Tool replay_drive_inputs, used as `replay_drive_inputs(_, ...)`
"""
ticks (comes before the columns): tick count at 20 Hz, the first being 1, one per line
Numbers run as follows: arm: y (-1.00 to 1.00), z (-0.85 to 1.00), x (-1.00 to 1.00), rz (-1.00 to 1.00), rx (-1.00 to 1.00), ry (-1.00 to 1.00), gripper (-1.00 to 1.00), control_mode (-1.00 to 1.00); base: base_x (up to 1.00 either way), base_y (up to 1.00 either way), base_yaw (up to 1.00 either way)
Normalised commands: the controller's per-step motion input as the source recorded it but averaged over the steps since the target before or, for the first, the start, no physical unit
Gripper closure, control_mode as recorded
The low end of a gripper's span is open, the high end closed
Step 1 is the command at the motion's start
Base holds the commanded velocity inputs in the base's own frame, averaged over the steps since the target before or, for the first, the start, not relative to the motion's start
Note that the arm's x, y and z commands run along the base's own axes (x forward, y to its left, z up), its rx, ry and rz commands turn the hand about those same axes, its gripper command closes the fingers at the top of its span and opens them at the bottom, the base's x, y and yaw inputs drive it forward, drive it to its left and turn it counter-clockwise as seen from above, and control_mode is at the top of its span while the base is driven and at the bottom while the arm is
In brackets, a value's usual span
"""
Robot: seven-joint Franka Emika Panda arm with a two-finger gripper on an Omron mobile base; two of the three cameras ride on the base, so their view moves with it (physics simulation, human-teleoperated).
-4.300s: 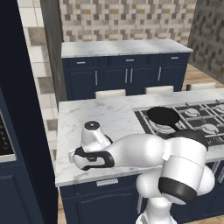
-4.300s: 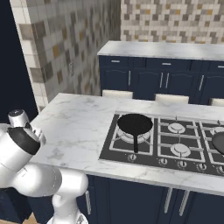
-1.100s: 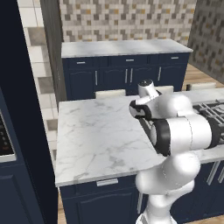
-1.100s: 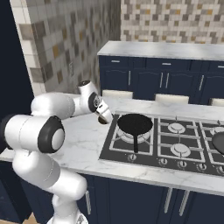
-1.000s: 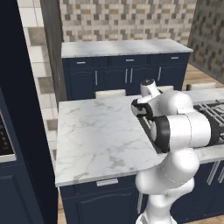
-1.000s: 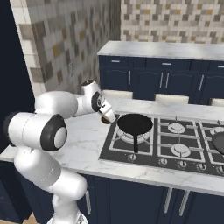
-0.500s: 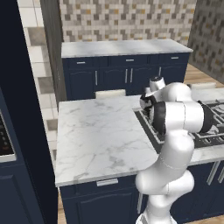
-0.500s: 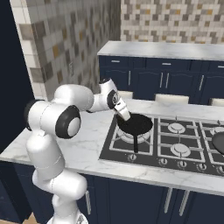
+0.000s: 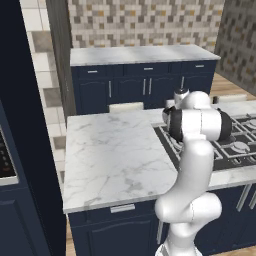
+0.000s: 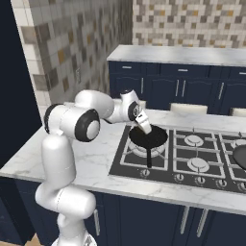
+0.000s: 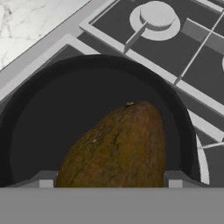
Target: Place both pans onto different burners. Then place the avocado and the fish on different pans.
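A dark olive-brown avocado (image 11: 118, 148) sits between my fingertips (image 11: 175, 183), and my gripper (image 11: 110, 183) is shut on it. It hangs just above the middle of a black pan (image 11: 87, 96). That pan (image 10: 149, 138) rests on the left burner of the cooktop (image 10: 211, 175), its handle pointing toward the counter's front edge. My gripper (image 10: 144, 126) tilts down over the pan's middle. A second black pan (image 10: 241, 156) lies at the right edge of the cooktop. The fish is out of view.
Bare burners (image 10: 194, 141) (image 10: 199, 164) lie to the right of the pan. A marble counter (image 9: 110, 155) spreads to the left of the cooktop (image 9: 235, 145). Dark blue cabinets (image 10: 192, 86) line the back wall.
My arm has swung right from the counter's edge until the gripper is over the pan on the left burner, with the avocado in the jaws. The pans have not moved.
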Motion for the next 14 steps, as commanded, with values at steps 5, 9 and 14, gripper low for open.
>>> replay_drive_inputs(5,-0.26,-0.39,0.1,-0.02,0.0,0.0,1.0,-1.0,0.0,0.0,0.0)
replay_drive_inputs(9,-0.2,-0.34,0.0,-0.02,0.0,0.0,1.0,-1.0,0.0,0.0,0.0)
replay_drive_inputs(14,-0.2,-0.32,0.04,-0.02,0.0,0.0,1.0,-1.0,0.0,0.0,0.0)
